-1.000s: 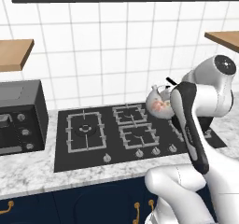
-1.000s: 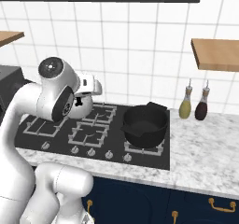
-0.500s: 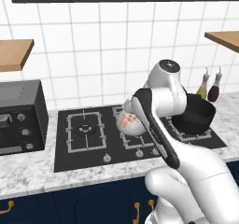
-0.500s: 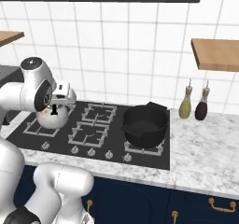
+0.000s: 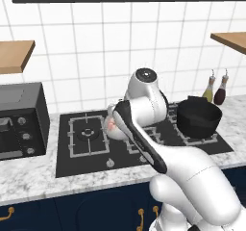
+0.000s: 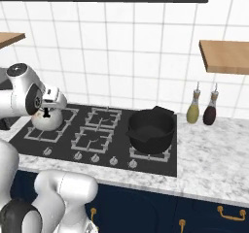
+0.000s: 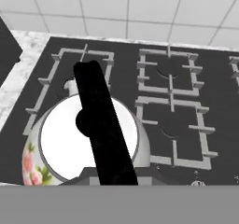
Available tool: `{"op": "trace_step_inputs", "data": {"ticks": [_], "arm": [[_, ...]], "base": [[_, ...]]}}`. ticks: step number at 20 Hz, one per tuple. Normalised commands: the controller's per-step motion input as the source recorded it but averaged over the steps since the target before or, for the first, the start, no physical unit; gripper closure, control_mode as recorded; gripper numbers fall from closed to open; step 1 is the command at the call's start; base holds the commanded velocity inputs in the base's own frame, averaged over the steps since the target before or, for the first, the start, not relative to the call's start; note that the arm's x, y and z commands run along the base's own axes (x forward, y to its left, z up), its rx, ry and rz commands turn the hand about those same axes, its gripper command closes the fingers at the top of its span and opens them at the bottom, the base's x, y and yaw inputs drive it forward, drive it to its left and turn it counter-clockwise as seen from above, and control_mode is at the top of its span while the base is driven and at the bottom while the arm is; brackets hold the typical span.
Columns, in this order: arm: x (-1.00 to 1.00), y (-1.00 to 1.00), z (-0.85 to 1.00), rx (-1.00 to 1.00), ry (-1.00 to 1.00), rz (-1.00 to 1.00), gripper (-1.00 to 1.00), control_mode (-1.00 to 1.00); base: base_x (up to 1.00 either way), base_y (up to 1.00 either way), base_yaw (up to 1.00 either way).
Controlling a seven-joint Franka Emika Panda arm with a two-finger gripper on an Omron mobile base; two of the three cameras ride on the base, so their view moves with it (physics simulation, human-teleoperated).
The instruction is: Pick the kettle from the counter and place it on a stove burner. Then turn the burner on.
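1. White with a faint pink floral print, the kettle (image 5: 114,126) sits over the right edge of the stove burner (image 5: 87,134), the wide grey grate at the left end of the black cooktop (image 6: 58,144).
2. In the right base view the kettle (image 6: 44,120) hangs just under the gripper (image 6: 46,112), low over that left grate; whether its base touches the grate is hard to tell.
3. From the hand camera, the black arched handle (image 7: 100,125) runs up the middle of the picture across the white lid (image 7: 65,143), and pink flowers show on the kettle's lower left side.
4. The fingers are hidden behind the handle, so the grip is probably closed on it, but the jaws themselves cannot be made out.
5. A black pot (image 5: 198,117) stands on the right-hand burner, well apart from the kettle.
6. Two bottles (image 6: 202,108) stand on the speckled counter (image 6: 219,164) against the tiled wall, right of the cooktop.
7. A dark microwave (image 5: 19,119) sits on the counter left of the cooktop.
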Motion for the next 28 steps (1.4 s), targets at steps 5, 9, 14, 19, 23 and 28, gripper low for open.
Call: {"op": "trace_step_inputs", "data": {"ticks": [5, 9, 14, 19, 23, 28], "arm": [[0.89, 0.76, 0.0, -0.01, 0.01, -0.19, 1.0, -1.0], [0.84, 0.76, 0.0, -0.04, 0.15, -0.16, 1.0, -1.0], [0.49, 0.46, 0.0, -0.03, 0.15, -0.08, 1.0, -1.0], [0.23, 0.16, -0.31, -0.09, 0.02, 0.0, 1.0, -1.0], [0.05, 0.14, -0.56, -0.16, -0.03, 0.0, 1.0, -1.0], [0.0, 0.11, -0.34, -0.11, -0.13, 0.0, 1.0, -1.0]], "base": [[0.0, 0.0, 0.0], [0.0, 0.0, 0.0], [0.0, 0.0, 0.0], [0.0, 0.0, 0.0], [0.0, 0.0, 0.0], [0.0, 0.0, 0.0]]}}
